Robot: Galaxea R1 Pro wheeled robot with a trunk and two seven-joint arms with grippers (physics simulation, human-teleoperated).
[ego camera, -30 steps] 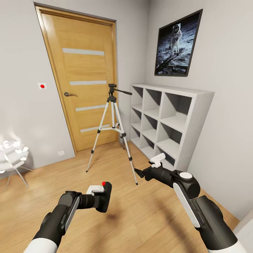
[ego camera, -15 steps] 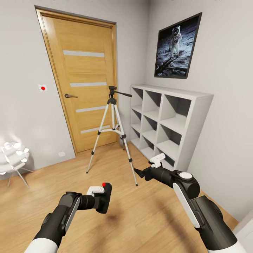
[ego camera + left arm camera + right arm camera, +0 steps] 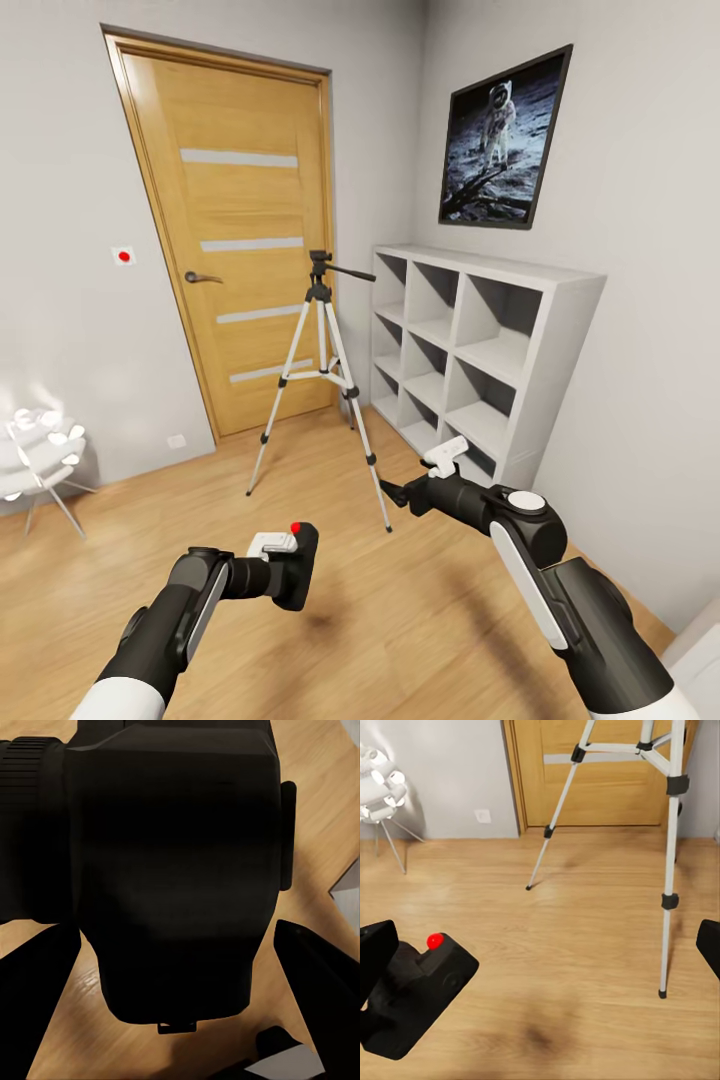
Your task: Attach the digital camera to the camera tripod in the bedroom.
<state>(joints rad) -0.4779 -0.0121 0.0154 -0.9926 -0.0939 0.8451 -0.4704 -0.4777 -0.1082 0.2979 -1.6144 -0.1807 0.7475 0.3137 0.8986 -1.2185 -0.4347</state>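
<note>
Holding the digital camera (image 3: 297, 567) out in front of you, your left end effector (image 3: 285, 566) is clamped on its black body low over the light wood plank floor (image 3: 420, 620). The red round button (image 3: 296, 527) sits on top. In the left wrist view the camera (image 3: 172, 870) is a dark, matte, boxy mass with little surface detail to read, and a ribbed lens barrel runs off the frame edge. The two dark fingers (image 3: 315, 967) flank it, their contact with the body lost in shadow.

Your right end effector (image 3: 392, 491) hangs above the floor, well apart from the camera, with its jaws spread wide. In the right wrist view one dark fingertip (image 3: 709, 945) is cut by each frame edge. That view also catches the camera (image 3: 416, 994) and the lower legs of the tripod (image 3: 667, 862).

Farther off, the camera tripod (image 3: 322, 380) stands upright on the floor on three thin silver legs with black joints and feet, its black head carrying a long pan handle. It stands just before the oak door (image 3: 240, 240) with pale stripes, beside the white cube shelves (image 3: 480, 350). An astronaut picture (image 3: 500, 135) hangs on the grey wall above. A white lamp (image 3: 35, 460) at the left is cut off and washed out by glare.
</note>
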